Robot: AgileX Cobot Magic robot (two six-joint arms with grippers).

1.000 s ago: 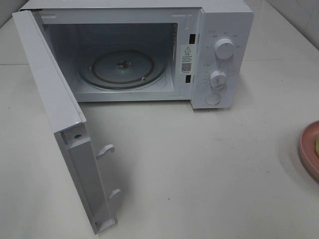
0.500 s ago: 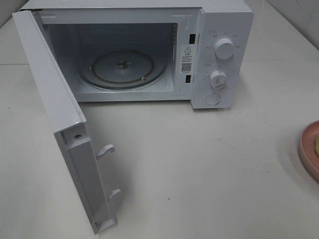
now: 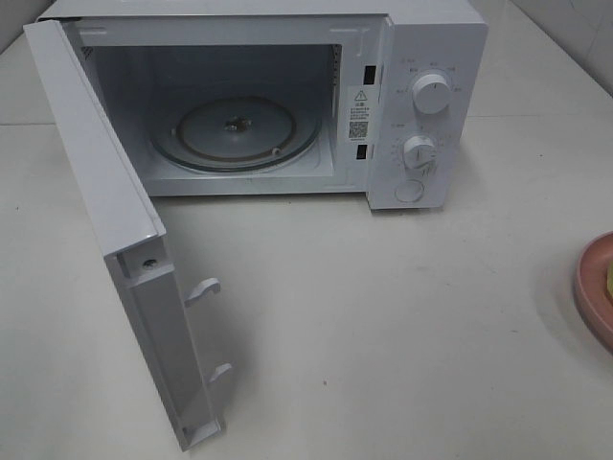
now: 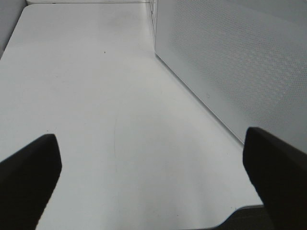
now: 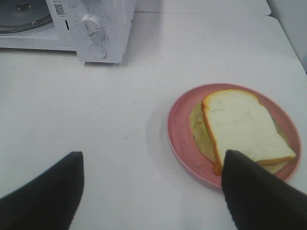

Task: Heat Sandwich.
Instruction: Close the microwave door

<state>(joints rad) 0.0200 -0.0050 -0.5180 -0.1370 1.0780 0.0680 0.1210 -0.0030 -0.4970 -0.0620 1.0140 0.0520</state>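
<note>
The right claw (image 5: 151, 191) hangs over the counter (image 5: 96, 120) with its jaws spread wide and nothing between them. The sandwich (image 5: 244, 129) lies on a pink plate (image 5: 180, 129) just ahead of that claw, off toward one of its dark fingers (image 5: 254, 196), whose tip overlaps the plate's near rim in the wrist view. Further ahead and to the other side stands the microwave (image 3: 421, 105), its door (image 3: 105, 192) swung fully out and the glass turntable (image 3: 235, 134) bare.

The left claw (image 4: 153, 177) is likewise wide open and empty, with the door's perforated panel close beside one finger.

The risks, as I judge them: the sandwich looks soft and layered, so a pinch on the top slice alone could peel it off the lettuce, while a hard squeeze would crush it. A finger coming down on the plate rim may tip or skid the plate. The left claw, so near the door, could nudge it partly shut and block the way in.
</note>
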